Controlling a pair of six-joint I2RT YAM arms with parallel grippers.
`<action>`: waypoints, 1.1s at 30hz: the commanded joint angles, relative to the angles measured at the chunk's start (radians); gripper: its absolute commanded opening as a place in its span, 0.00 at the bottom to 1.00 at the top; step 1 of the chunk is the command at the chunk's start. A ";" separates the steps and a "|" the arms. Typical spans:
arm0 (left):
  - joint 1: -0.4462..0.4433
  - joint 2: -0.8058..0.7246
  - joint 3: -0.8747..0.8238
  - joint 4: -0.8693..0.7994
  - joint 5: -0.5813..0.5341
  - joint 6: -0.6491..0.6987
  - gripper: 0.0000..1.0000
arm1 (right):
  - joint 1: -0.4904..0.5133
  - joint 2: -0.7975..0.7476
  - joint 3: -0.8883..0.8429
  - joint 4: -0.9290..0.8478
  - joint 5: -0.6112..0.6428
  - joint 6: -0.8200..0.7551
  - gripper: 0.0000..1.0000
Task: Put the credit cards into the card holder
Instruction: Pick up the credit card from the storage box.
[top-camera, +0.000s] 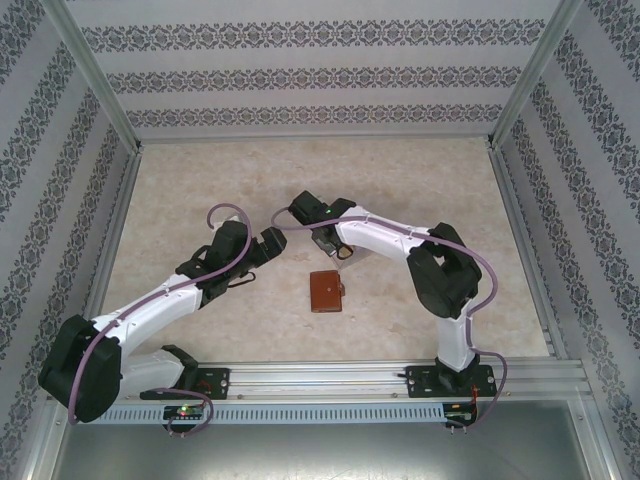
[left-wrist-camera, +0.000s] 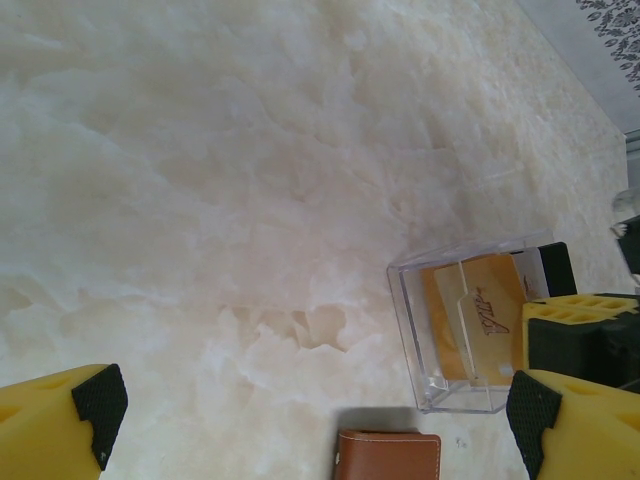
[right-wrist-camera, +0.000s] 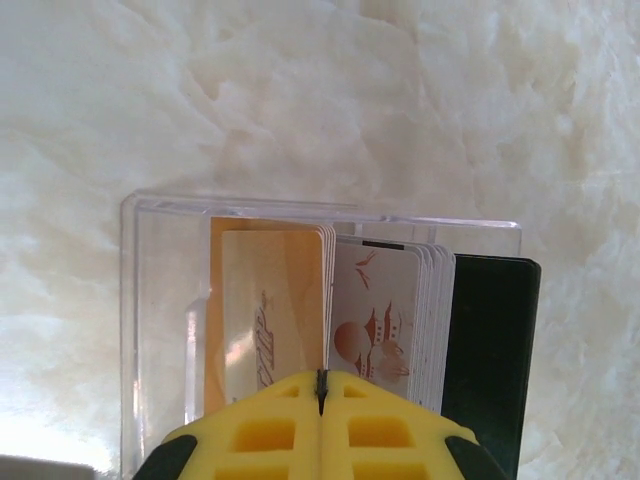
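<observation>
On the pale, marble-textured worktop, a clear rectangular plastic case holds thin, glossy plastic credit cards in tan, white and black. The small reddish-brown leather card holder lies folded nearby, apart from the case, with bare surface all round. The right tool is closed above the card edges, yellow fingers meeting; whether it grips a card is indeterminate. The left tool hangs low, jaws wide.

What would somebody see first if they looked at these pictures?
Probably the clear plastic case in the middle of the pale table, packed with credit cards in tan, white and black, with the right gripper shut at their edge. Next, the little brown card holder lying close by, near the wide-open left gripper.
</observation>
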 joint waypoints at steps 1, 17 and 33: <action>-0.008 0.013 0.006 -0.005 -0.012 -0.010 0.99 | -0.017 -0.053 -0.019 -0.026 -0.034 0.041 0.00; -0.008 0.109 0.074 0.054 0.133 -0.021 0.97 | -0.167 -0.355 -0.168 0.117 -0.466 0.392 0.00; 0.012 0.382 0.275 0.456 0.591 -0.217 0.85 | -0.369 -0.601 -0.525 0.661 -1.001 0.933 0.00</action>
